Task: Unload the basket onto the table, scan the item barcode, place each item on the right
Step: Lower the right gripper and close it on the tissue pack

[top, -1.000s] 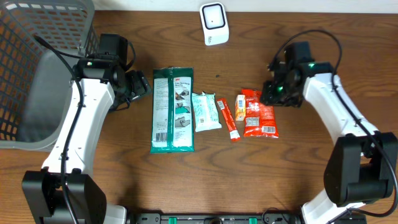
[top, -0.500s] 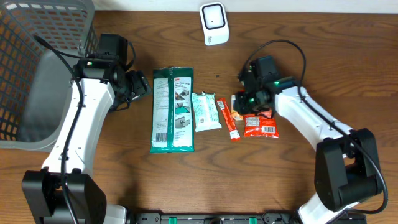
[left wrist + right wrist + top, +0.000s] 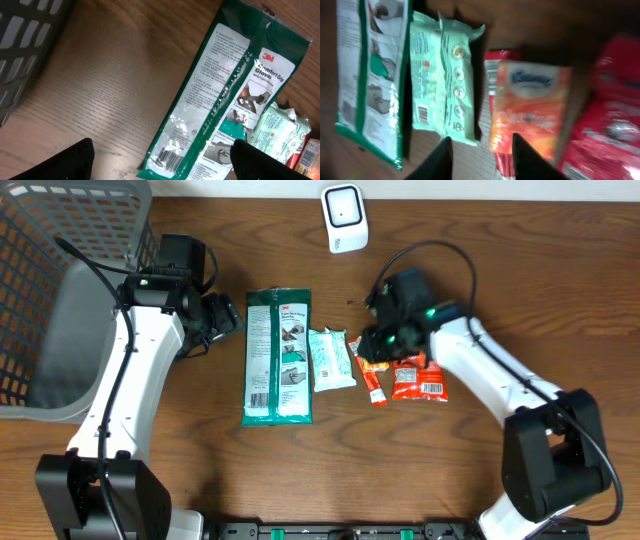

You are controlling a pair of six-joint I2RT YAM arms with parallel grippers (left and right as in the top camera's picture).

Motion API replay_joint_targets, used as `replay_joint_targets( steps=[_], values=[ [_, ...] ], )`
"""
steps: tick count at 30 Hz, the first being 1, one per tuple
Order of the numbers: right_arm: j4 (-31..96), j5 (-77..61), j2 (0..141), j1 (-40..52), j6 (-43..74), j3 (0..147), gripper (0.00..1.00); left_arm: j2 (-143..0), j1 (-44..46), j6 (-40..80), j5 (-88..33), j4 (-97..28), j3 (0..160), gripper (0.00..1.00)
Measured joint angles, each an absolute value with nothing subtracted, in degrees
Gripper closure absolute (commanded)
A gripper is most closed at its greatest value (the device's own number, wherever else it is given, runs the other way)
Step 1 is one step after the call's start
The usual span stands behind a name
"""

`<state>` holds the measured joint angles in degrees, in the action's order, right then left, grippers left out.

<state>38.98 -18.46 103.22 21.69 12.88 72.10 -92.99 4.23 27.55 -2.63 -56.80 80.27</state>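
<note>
Tissue pack [image 3: 527,107] is lying on the counter [image 3: 220,480], overlapping the stick [image 3: 373,385] beside the pouch [image 3: 420,380]; right pincer [image 3: 482,145] is hovering over it, jaws parted and empty, apparently lining up a grasp for the scanner [image 3: 343,218]; left pincer [image 3: 164,150] is hanging wide open near the gloves [image 3: 277,355]

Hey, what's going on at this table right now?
Two robot arms are working over a row of small packets on a wooden table. The right claw is down at the orange Kleenex pack; whether it has a grip isn't clear. The left claw hangs open beside the green glove pack, holding nothing. Nothing is at the white scanner yet.
</note>
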Motion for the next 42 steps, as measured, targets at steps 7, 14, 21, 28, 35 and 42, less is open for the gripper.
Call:
replay_joint_targets(
  steps=[7,14,21,28,35,42],
  values=[
    [45.32,-19.68,101.80,15.64,12.80,78.06,0.61,-92.99,4.23,27.53,-2.66,-56.84,80.27,0.12],
    [43.46,-20.29,102.28,14.59,11.00,75.11,0.64,-92.99,4.23,27.55,-2.66,-56.86,80.27,0.12],
    [36.56,-20.88,104.75,14.70,10.07,69.19,0.66,-92.99,4.23,27.55,-2.66,-56.84,80.27,0.12],
    [29.04,-21.56,104.75,14.70,10.00,64.47,0.68,-92.99,4.23,27.53,-2.66,-56.84,80.27,0.12],
    [18.46,-23.51,104.77,15.03,10.52,58.28,0.68,-92.99,4.23,27.53,-2.66,-56.84,80.27,0.12],
    [11.07,-24.25,104.77,15.18,13.28,54.35,0.83,-92.99,4.23,27.53,-2.66,-56.84,80.27,0.12]
  ],
)
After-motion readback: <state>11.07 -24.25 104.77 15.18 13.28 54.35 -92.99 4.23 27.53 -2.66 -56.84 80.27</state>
